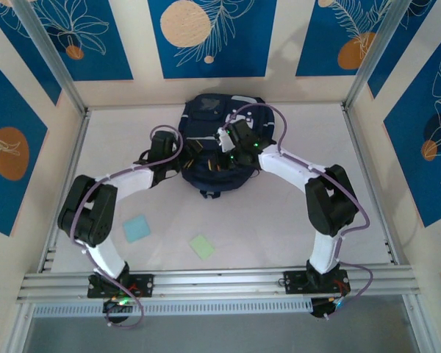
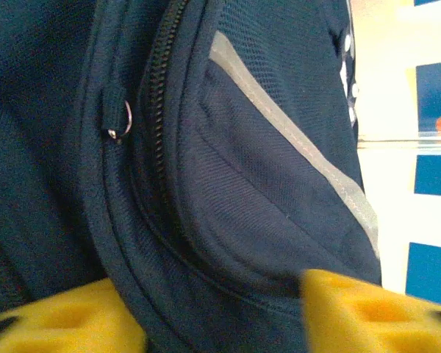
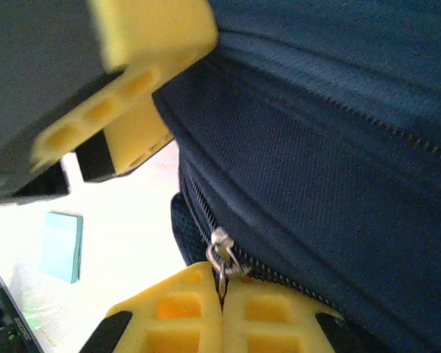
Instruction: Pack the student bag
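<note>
Right claw (image 3: 222,298) clenched on zipper pull (image 3: 220,254) of student bag (image 3: 338,147); left claw (image 2: 220,316) astride fabric, tips cropped, grip unclear.

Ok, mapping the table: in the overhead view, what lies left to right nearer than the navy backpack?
Left arm's black elbow joint, pale blue square pad, pale green square pad, right arm's black elbow joint.

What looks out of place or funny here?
Nothing is spilled or broken. A pale blue pad and a pale green pad lie loose on the table, outside the navy backpack. The right gripper pinches its zipper pull.
</note>
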Controlling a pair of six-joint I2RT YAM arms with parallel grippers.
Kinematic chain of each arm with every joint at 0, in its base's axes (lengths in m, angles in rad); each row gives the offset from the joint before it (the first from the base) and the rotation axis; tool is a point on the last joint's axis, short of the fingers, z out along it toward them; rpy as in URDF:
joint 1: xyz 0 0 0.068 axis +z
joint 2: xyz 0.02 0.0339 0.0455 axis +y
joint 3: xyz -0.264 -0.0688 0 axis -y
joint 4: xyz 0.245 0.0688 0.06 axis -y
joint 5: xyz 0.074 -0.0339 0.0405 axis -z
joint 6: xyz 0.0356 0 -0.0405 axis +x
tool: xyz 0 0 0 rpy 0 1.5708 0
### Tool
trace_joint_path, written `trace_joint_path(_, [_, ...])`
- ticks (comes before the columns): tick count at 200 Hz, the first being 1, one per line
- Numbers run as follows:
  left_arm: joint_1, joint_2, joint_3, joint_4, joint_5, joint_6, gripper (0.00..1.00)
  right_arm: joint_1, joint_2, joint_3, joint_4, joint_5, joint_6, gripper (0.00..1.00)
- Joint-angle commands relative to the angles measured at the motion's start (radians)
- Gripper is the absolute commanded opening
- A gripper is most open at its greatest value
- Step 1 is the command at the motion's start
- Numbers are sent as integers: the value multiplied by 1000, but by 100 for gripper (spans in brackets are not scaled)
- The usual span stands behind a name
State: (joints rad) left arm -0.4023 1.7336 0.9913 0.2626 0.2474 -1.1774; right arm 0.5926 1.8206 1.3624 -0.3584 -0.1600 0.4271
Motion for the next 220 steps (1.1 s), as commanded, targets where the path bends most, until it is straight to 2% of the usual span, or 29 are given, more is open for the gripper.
trace_joint_path(1, [-6, 36, 38, 125, -67, -20, 10, 26, -96, -49, -13, -87, -51, 0])
trace_joint_path(5, [-6, 33, 35, 123, -67, -15, 0, 23, -99, -54, -32, -71, -65, 0])
trace_joint_path(34, [10, -24, 18, 37, -74, 70, 0, -12, -107, -81, -227, 143, -203, 0])
trace_joint_path(50, [31, -63, 1, -6, -63, 114, 0, -59, -103, -99, -309, 292, -264, 0])
trace_joint_path(60, [44, -82, -6, -32, -50, 137, 0, -99, -103, -109, -340, 342, -293, 0])
trace_joint_path(84, [66, -102, -7, -96, -20, 187, 0, -182, -102, -112, -359, 402, -346, 0])
trace_joint_path(107, [77, -100, 4, -139, 16, 226, 0, -236, -95, -121, -287, 487, -419, 0])
trace_joint_path(130, [81, -95, 38, -210, 56, 286, 0, -293, -47, -104, -155, 540, -542, 0])
trace_joint_path(161, [88, -97, 54, -233, 133, 357, 0, -384, 82, 32, -45, 566, -645, 0])
trace_joint_path(176, [91, -92, 54, -218, 169, 364, 0, -427, 147, 102, 0, 563, -657, 0])
trace_joint_path(220, [92, -78, 66, -258, 217, 390, 0, -494, 303, 352, -32, 540, -607, 0])
